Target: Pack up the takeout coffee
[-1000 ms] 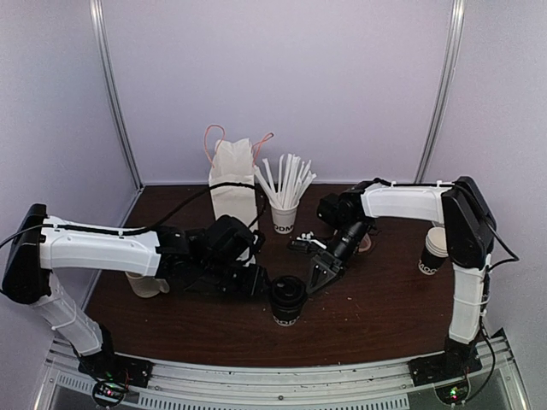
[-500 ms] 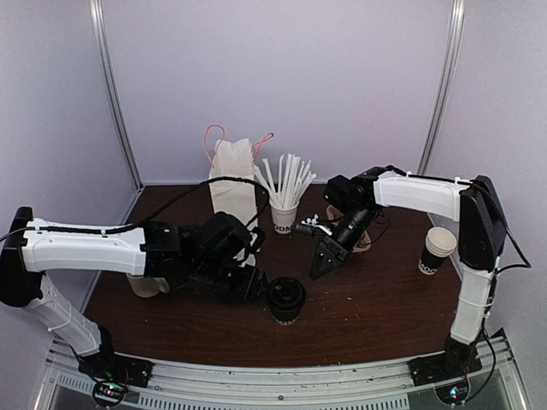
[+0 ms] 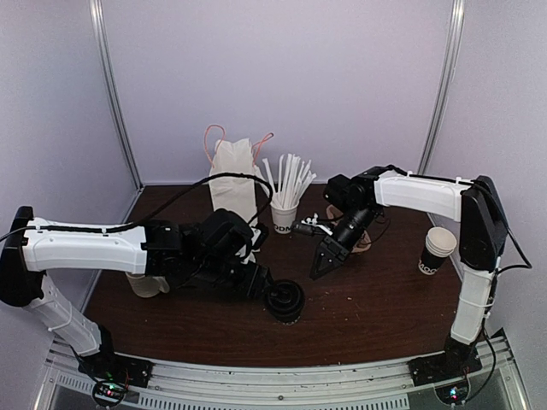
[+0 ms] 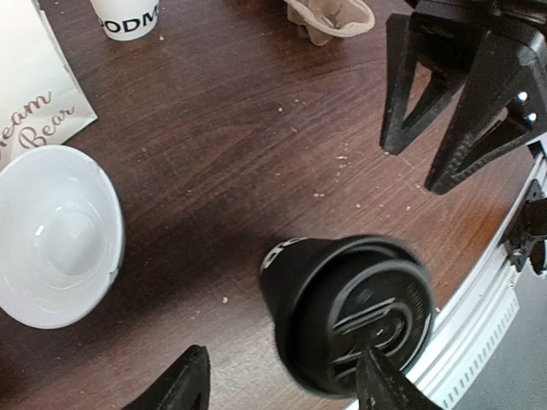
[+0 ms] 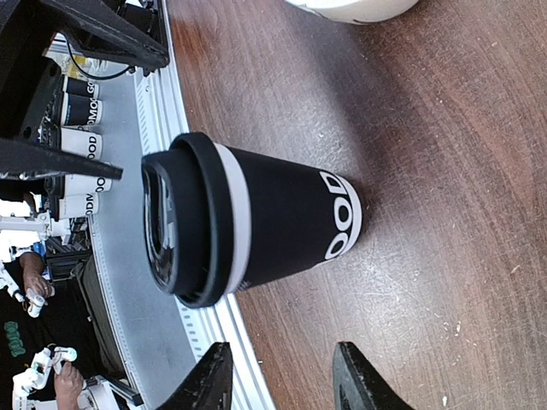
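The takeout coffee (image 3: 285, 301) is standing close to the table's near edge, with a strip of bare table showing between it and the metal rail (image 3: 282, 376). The left gripper (image 4: 282, 389) is reaching in from the cup's left with its jaws spread wide and gripping nothing. Only the fingertips are showing at the bottom of the left wrist view. One finger (image 4: 386, 386) is overlapping the blurred lid, and whether it is touching cannot be told. From above, the left arm is covering that side of the cup.

Just beyond the cup and apart from it, the right gripper (image 3: 321, 265) is hanging with fingers parted and empty, pointing down toward the lid. The widest open stretch of table (image 3: 376, 316) is lying to the cup's right.

A cream cup (image 4: 55, 235) is sitting to the left, half hidden under the left arm in the top view. Farther back, a paper bag (image 3: 232, 179) and a white cup (image 3: 285, 218) of stirrer sticks are standing side by side. A cardboard carrier (image 4: 329, 15) is lying partly behind the right arm, and another paper cup (image 3: 434, 252) is standing well apart at the far right.
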`<action>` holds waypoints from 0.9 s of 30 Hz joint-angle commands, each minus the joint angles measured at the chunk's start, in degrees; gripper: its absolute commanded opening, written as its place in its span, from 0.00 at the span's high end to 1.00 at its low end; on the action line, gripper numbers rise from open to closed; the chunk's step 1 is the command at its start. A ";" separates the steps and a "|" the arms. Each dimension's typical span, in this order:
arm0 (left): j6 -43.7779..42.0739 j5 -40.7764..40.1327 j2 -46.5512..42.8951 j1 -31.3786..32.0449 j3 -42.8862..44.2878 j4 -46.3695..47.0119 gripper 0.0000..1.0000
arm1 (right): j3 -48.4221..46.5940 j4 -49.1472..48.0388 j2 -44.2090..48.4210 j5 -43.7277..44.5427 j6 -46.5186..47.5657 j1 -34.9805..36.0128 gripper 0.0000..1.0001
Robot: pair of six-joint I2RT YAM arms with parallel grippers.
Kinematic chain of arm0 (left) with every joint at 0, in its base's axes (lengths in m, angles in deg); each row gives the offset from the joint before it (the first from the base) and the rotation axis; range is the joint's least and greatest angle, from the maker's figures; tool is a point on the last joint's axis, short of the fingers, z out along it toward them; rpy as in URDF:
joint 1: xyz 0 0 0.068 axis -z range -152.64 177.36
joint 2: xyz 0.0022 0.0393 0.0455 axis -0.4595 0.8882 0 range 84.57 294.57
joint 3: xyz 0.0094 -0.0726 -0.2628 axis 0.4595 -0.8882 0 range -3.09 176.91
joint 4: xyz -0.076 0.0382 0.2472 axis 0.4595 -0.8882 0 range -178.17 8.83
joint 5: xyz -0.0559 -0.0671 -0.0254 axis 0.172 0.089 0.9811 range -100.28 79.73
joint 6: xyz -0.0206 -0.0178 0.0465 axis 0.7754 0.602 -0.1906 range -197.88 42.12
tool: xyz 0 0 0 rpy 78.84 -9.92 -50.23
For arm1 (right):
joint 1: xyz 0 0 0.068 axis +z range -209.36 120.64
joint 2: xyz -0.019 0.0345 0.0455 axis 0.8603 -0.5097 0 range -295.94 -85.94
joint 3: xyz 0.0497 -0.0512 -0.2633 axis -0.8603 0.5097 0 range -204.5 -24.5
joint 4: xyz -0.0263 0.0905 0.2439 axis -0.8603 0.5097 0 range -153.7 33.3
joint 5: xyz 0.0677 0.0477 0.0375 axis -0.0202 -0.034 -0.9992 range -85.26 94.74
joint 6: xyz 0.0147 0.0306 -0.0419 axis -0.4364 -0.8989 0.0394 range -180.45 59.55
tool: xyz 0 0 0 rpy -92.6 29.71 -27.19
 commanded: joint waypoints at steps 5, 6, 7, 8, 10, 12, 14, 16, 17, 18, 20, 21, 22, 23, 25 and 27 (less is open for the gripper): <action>-3.35 5.59 0.68 0.59 0.42 8.13 0.30 | 0.80 -0.32 2.93 -0.98 1.54 -0.19 0.56; -4.32 5.10 1.25 0.65 1.12 8.01 0.29 | 1.06 -0.22 3.40 -0.67 1.88 -0.19 0.55; -5.60 4.32 2.12 0.62 1.96 7.78 0.28 | 1.46 -0.22 3.97 -0.07 2.20 -0.17 0.54; -6.82 3.15 2.99 0.63 2.85 7.36 0.27 | 1.85 -0.17 4.75 0.54 2.60 -0.19 0.54; -8.93 1.83 5.02 0.59 4.94 6.47 0.25 | 2.81 0.02 6.17 2.12 3.27 -0.19 0.53; -10.70 2.52 7.54 0.51 7.31 5.65 0.25 | 3.62 0.60 7.55 3.32 4.02 -0.20 0.53; -11.57 3.27 9.47 0.51 9.03 4.20 0.25 | 4.36 1.30 9.00 3.77 5.05 -0.19 0.53; -12.58 4.06 10.44 0.58 9.68 2.74 0.26 | 5.05 1.97 10.58 3.74 6.30 -0.12 0.52; -12.78 4.12 10.57 0.62 9.40 2.42 0.27 | 5.26 2.10 11.34 3.86 6.68 -0.11 0.52; -12.96 4.19 10.57 0.55 8.87 2.33 0.28 | 5.42 2.03 12.01 4.26 6.93 -0.15 0.52; -12.99 4.12 10.57 0.58 7.58 2.33 0.31 | 5.54 1.55 12.90 5.50 6.98 -0.08 0.52; -12.92 4.11 10.68 0.56 7.22 2.14 0.32 | 5.35 1.49 13.06 5.87 6.90 0.00 0.52; -12.91 4.23 10.85 0.53 6.93 2.05 0.33 | 5.14 1.58 13.11 6.00 6.89 -0.02 0.52; -12.86 4.32 11.00 0.57 6.82 2.04 0.34 | 4.88 1.61 13.10 5.97 6.89 -0.02 0.52; -12.51 4.33 11.27 0.53 6.67 2.31 0.36 | 4.54 1.66 13.01 5.70 6.65 -0.02 0.52; -12.23 4.12 11.59 0.58 6.70 2.74 0.37 | 4.23 1.40 12.80 5.58 6.46 0.04 0.52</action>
